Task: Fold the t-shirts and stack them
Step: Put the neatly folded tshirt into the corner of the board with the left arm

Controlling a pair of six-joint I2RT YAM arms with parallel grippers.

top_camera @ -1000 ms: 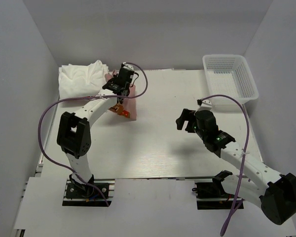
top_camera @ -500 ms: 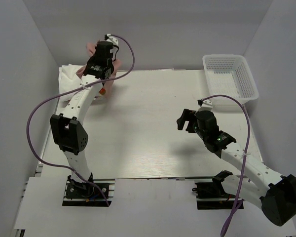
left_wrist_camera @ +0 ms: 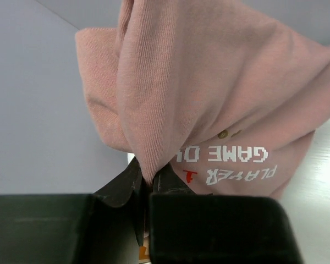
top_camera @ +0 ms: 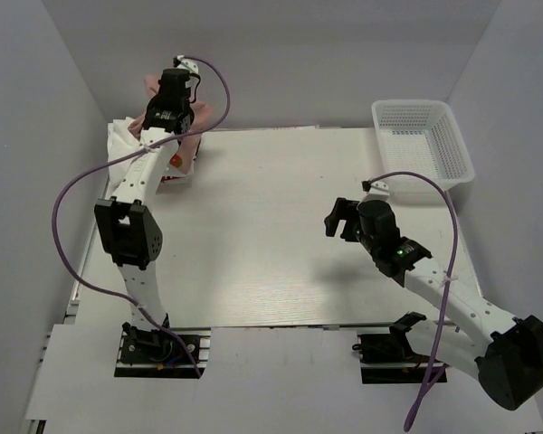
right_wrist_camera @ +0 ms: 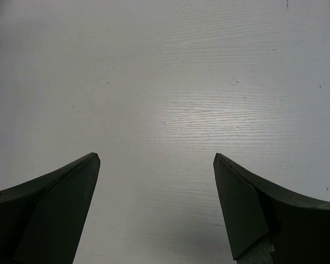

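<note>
One side's busy: left end effector [left_wrist_camera: 146,186] pinches the dusty pink cloth t-shirt [left_wrist_camera: 209,93], which hangs beside the white cloth shirt pile [top_camera: 119,143]. Right end effector [right_wrist_camera: 155,159] gapes wide, well apart.

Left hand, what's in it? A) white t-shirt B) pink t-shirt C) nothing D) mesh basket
B: the left hand is pinched shut on a fold of the pink t-shirt, which bunches up from between its fingers in the wrist view.
</note>
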